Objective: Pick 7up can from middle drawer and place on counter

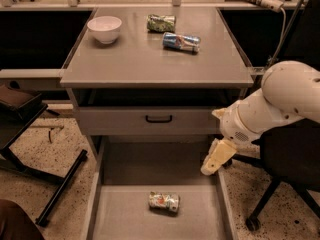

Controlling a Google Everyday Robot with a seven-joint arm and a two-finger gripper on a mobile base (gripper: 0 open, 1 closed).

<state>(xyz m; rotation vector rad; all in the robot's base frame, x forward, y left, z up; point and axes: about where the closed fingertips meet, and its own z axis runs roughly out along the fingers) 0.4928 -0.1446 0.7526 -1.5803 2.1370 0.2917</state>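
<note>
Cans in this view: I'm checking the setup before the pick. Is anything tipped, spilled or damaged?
All three cans lie on their sides: the 7up can on the middle drawer floor, the dark green can and blue can on the counter. No spill shows. The gripper hangs by the drawer's right wall.

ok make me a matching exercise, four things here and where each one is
Things:
1. 7up can
2. bowl
3. blue can
4. gripper

Places:
A. counter, back left
B. near the middle drawer right edge
C. counter, back, right of centre
D. lying on the middle drawer floor

Pairs: 1-D, 2-A, 3-C, 4-B
</note>
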